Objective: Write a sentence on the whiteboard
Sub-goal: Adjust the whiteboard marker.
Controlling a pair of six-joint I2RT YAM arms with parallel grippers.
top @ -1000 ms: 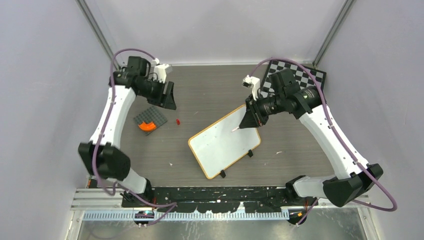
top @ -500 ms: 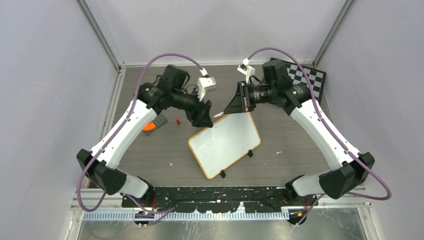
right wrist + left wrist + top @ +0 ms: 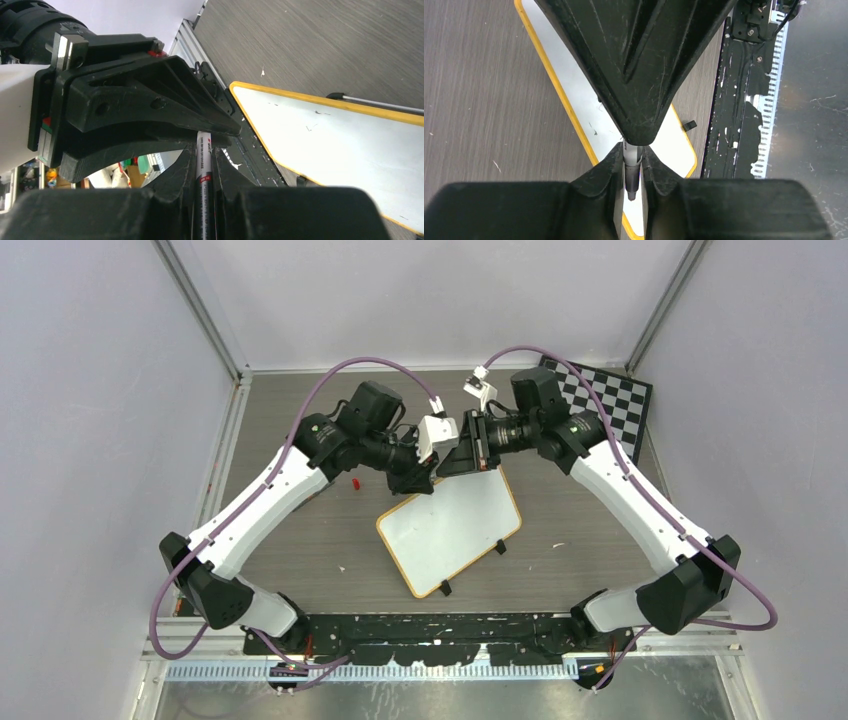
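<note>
Now, right gripper [image 3: 203, 151] clamped on white red-banded marker [image 3: 204, 170]. Left gripper [image 3: 631, 150] pinches marker's dark end, likely cap, above middle of far-left edge of blank orange-rimmed white rectangular whiteboard [image 3: 455, 525]. Risk: skewed pull jams cap, or marker slips, drops onto board.

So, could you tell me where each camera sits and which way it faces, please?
Top external: fixed above and behind the arms, looking down; shows both arms whole, left pincer tip to tip with right pincer by the whiteboard's far-left edge.
Left wrist: looks along its own fingers at the marker and right pincer.
Right wrist: looks along its own fingers toward the left pincer.
Shared: both wrist views show marker and whiteboard.
</note>
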